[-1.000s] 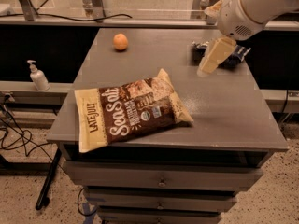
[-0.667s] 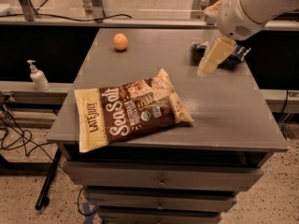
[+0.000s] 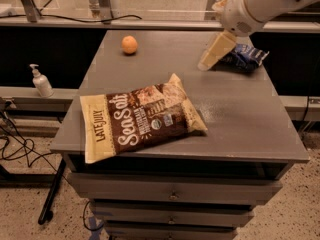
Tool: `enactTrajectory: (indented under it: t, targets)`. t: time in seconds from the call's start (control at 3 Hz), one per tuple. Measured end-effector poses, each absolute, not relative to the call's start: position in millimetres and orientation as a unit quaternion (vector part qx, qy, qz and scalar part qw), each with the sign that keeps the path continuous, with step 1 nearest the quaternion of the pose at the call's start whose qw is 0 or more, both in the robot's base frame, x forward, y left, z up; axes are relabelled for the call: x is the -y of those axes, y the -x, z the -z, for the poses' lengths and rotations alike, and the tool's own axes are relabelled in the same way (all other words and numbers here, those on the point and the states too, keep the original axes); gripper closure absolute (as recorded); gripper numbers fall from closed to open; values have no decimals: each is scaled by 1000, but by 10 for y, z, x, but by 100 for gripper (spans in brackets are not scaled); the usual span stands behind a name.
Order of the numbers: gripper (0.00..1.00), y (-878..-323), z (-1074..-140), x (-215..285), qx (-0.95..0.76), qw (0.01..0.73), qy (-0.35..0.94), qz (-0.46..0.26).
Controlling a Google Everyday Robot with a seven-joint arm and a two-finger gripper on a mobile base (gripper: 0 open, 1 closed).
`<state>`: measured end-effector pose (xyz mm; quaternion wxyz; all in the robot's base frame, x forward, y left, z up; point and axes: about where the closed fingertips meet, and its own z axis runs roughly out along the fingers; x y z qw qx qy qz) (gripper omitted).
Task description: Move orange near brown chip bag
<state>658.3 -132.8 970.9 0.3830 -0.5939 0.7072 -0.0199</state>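
The orange lies on the grey table at the back left. The brown chip bag, printed "LATE JULY Sea Salt", lies flat at the front left of the table, well apart from the orange. My gripper hangs on the white arm over the back right of the table. It points down and to the left, just in front of a dark blue snack bag. It is far to the right of the orange and holds nothing that I can see.
A dark blue snack bag lies at the back right corner, partly behind the gripper. A soap dispenser stands on a low ledge left of the table. Drawers sit below the tabletop. Cables lie on the floor at the left.
The gripper has moved a little to the left and toward the back, uncovering more of the blue snack bag. The orange and the brown chip bag have not moved.
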Motion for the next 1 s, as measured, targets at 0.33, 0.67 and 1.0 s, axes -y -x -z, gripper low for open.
enactTrajectory:
  t: [0.33, 0.67, 1.0]
  targets:
    - [0, -7105, -9492, 1171, -734, 393, 553, 2]
    - [0, -7453, -9261, 914, -761, 405, 506, -33]
    - [0, -7634, -9150, 511, -771, 423, 470, -78]
